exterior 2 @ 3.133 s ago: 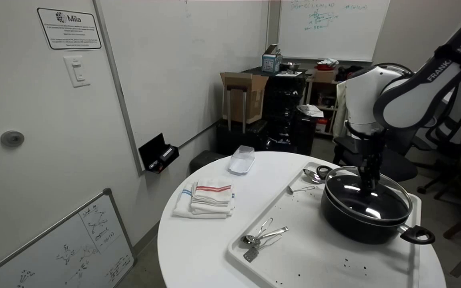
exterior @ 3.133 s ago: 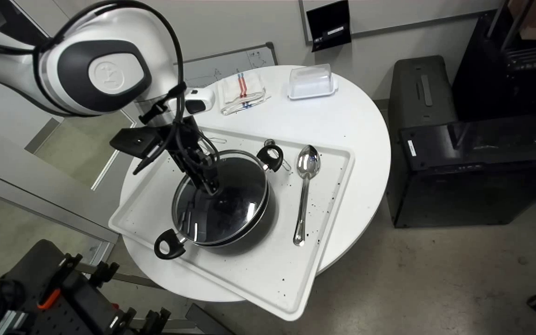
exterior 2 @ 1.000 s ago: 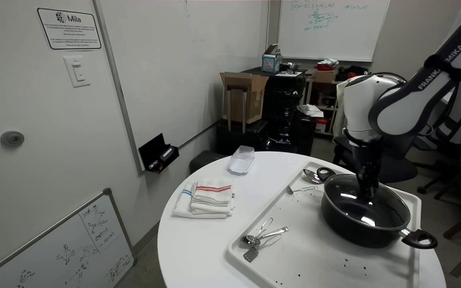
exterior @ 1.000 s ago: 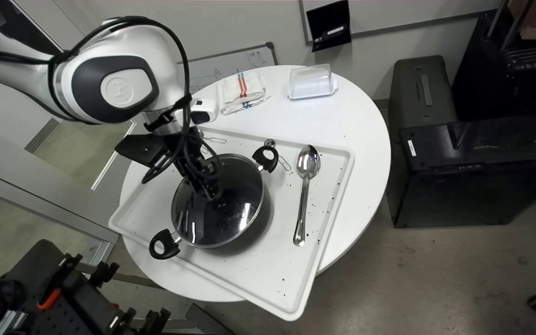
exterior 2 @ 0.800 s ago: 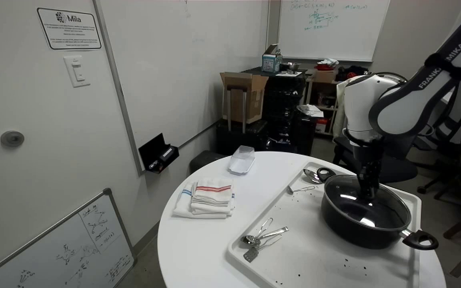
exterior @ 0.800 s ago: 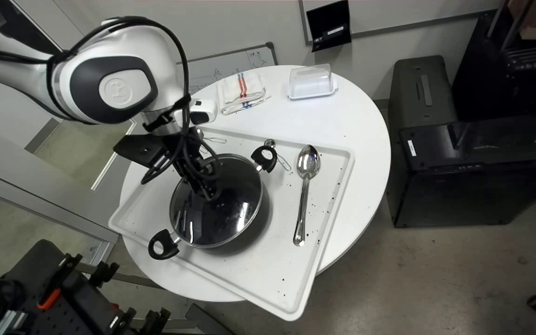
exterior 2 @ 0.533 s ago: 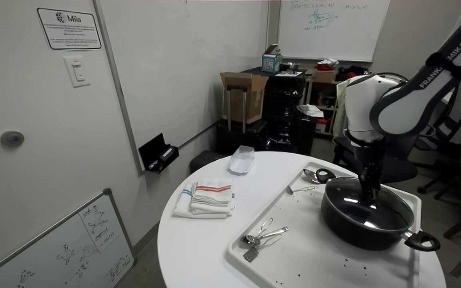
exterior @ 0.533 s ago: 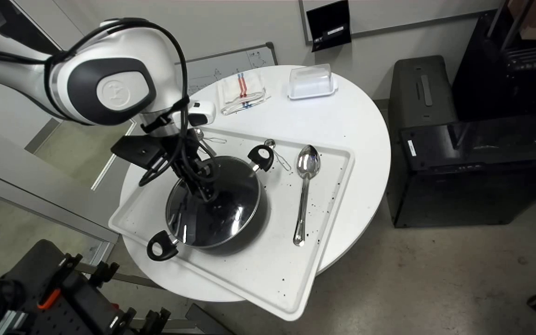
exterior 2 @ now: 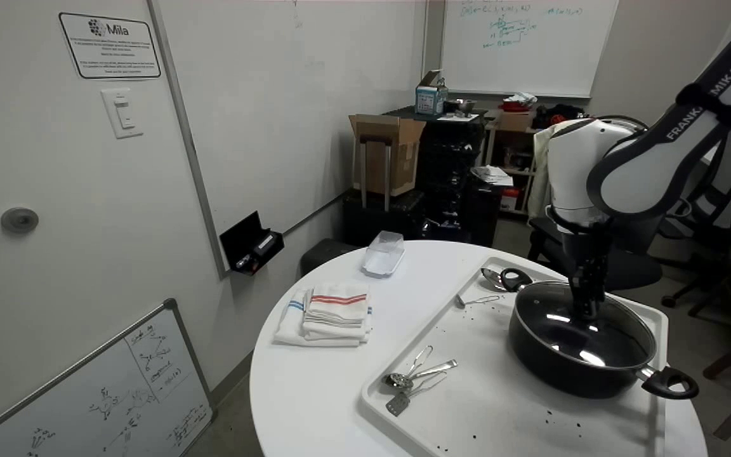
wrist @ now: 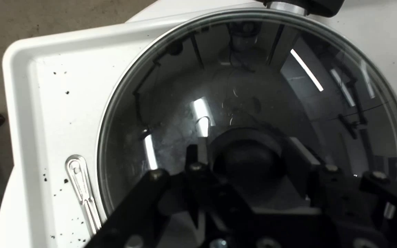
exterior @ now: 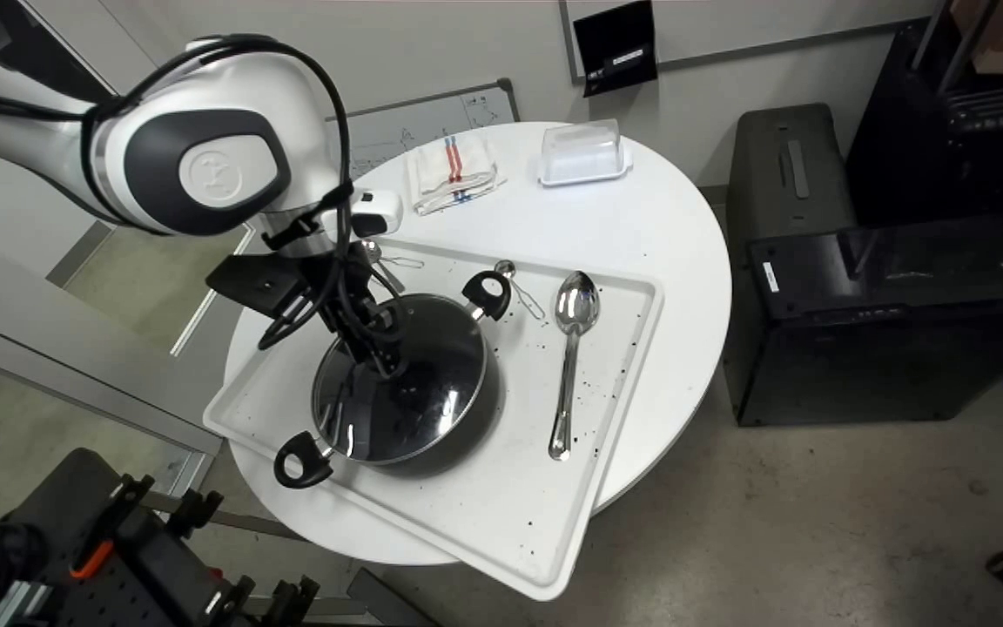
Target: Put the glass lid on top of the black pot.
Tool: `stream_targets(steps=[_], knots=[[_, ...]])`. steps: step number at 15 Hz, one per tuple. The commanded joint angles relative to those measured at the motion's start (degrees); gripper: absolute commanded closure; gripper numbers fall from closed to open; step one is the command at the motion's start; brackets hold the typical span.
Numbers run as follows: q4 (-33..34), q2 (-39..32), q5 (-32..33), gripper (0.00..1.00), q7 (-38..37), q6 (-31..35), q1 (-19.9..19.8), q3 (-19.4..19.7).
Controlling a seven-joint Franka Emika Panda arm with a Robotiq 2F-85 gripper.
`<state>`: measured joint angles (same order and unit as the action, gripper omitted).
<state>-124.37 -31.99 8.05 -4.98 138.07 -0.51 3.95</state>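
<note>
The glass lid (exterior: 419, 414) lies about level on the black pot (exterior 2: 568, 374), its metal rim along the pot's rim; it also shows in an exterior view (exterior 2: 562, 327). In the wrist view the lid (wrist: 240, 82) fills most of the picture. My gripper (wrist: 248, 151) has one finger on each side of the dark centre knob, close against it, and is opening. The gripper also shows over the lid in both exterior views (exterior: 390, 366) (exterior 2: 587, 311), where its fingertips hide the knob. A pot handle (exterior: 319, 461) sticks out towards the tray's edge.
The pot stands on a white tray (exterior: 501, 514) on a round white table (exterior: 684, 261). A large metal spoon (exterior: 578, 309) lies beside the pot. Small utensils (exterior 2: 403, 384) lie in a tray corner. Folded towels (exterior 2: 337, 317) and a clear-lidded box (exterior: 584, 157) stand on the table.
Since about three seconds ago, my gripper has lowered the lid from off-centre above the pot onto its rim. The pot has shifted slightly. In the last half second almost nothing has moved.
</note>
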Motion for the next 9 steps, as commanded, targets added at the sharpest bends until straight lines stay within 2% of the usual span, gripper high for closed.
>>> stream_targets(steps=[1, 3, 9], knots=[[-2.15, 2.54, -1.00, 0.10, 1.03, -0.42, -0.25, -0.22], [-2.88, 3.50, -1.03, 0.01, 1.27, -0.35, -0.33, -0.32], [-4.43, 5.57, -0.91, 0.00, 1.43, -0.58, -0.32, -0.34]])
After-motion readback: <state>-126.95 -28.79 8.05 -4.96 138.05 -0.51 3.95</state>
